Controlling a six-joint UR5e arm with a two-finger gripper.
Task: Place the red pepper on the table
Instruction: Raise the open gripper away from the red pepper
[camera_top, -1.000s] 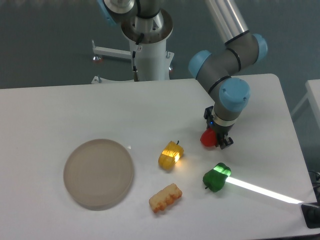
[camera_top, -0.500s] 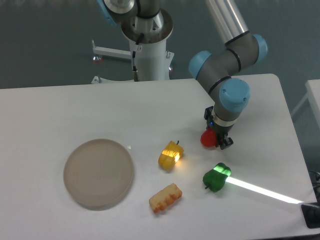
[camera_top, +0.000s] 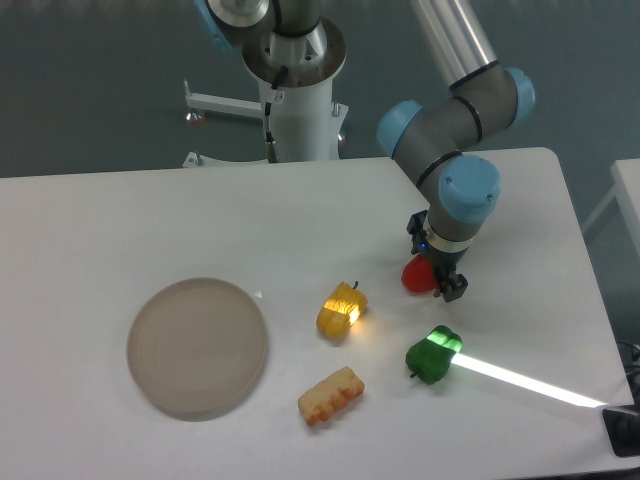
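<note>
The red pepper rests on the white table, right of centre. My gripper points down over it, one finger at the far side and one at the near right side. The jaws stand slightly apart from the pepper's sides, so the gripper looks open around it. The wrist hides part of the pepper's right side.
A translucent green pepper lies just in front of the gripper, lit by a light streak. A yellow-orange pepper and a tan corn-like toy lie to the left. A round beige plate sits at the front left.
The gripper's fingers have spread a little wider around the red pepper. The pepper and the arm have stayed almost in place.
</note>
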